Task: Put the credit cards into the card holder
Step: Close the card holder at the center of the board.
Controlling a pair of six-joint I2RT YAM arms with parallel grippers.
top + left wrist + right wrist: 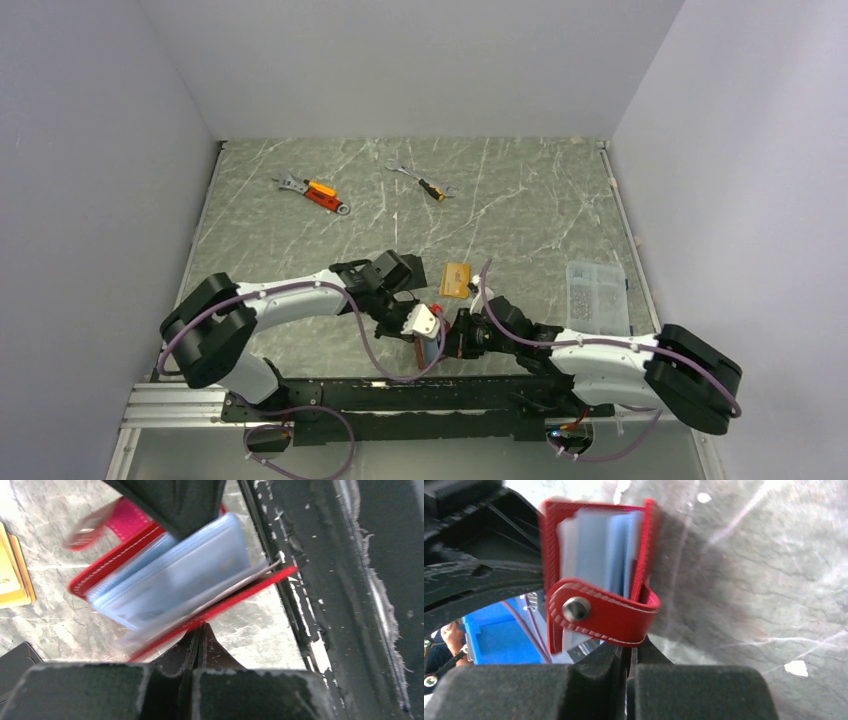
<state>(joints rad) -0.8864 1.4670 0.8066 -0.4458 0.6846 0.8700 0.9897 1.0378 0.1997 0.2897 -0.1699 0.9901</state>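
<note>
The red card holder (125,555) hangs open above the table's near edge, its pale blue-grey pockets fanned out. It also shows in the top view (433,350) and in the right wrist view (624,615), snap tab towards the camera. My left gripper (202,630) is shut on the lower red cover edge. My right gripper (630,650) is shut on the other cover, just under the tab. A silver-grey card edge (262,569) sticks out between the pockets and the cover. The orange-gold card (455,278) and the black card (15,662) lie on the table.
An orange-handled wrench and a black-and-yellow-handled wrench lie at the back. A clear plastic box (597,297) stands at the right. The black rail (400,395) runs along the near edge, close under both grippers. A blue bin (499,640) shows beyond the table.
</note>
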